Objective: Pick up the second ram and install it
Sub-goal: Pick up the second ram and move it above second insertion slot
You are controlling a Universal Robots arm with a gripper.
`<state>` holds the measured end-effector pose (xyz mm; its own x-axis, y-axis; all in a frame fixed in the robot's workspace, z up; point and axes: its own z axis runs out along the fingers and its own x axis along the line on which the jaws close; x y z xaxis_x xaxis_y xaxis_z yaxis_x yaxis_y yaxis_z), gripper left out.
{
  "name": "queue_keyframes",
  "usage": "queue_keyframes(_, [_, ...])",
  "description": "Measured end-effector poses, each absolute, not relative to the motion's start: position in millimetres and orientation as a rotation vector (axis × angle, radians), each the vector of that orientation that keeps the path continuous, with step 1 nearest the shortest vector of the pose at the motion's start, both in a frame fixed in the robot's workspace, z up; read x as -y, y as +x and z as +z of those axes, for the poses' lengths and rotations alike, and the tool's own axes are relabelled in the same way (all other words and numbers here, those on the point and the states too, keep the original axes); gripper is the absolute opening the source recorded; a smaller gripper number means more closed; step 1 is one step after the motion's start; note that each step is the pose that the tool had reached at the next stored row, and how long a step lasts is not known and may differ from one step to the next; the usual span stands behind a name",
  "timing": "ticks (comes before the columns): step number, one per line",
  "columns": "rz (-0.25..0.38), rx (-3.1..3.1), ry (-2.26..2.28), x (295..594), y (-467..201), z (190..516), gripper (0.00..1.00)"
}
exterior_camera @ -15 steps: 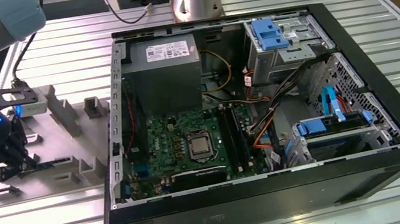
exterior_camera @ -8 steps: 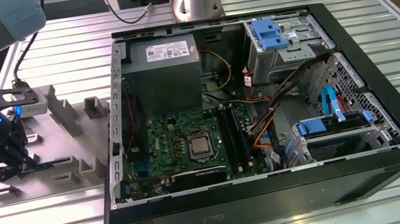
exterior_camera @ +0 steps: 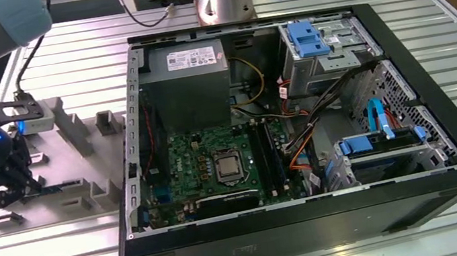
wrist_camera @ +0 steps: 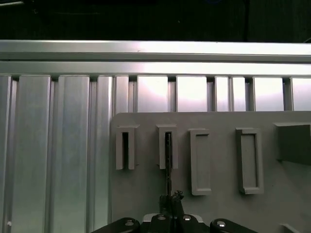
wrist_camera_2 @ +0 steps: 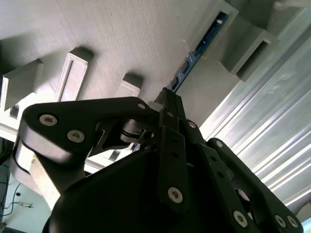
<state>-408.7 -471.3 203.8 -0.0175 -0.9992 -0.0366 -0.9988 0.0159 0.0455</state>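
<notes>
Gripping second ram (wrist_camera_2: 201,46) | pincer (wrist_camera_2: 168,95) clamped on it | standing in gray fixture (wrist_camera_2: 121,34)

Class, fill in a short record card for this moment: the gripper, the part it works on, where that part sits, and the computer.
Gripper: black two-finger gripper, shut on one end of the stick
Part: long, flat blue-green second ram stick
Part's place: on edge in a slot of the grey holder plate
Computer: open black tower case lying on the ribbed metal table, green motherboard exposed
</notes>
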Motion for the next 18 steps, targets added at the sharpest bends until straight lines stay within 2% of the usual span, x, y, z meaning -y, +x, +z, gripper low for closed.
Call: queue_keyframes(18, [-0.093,2.236,2.199,471,-409,280,0.11])
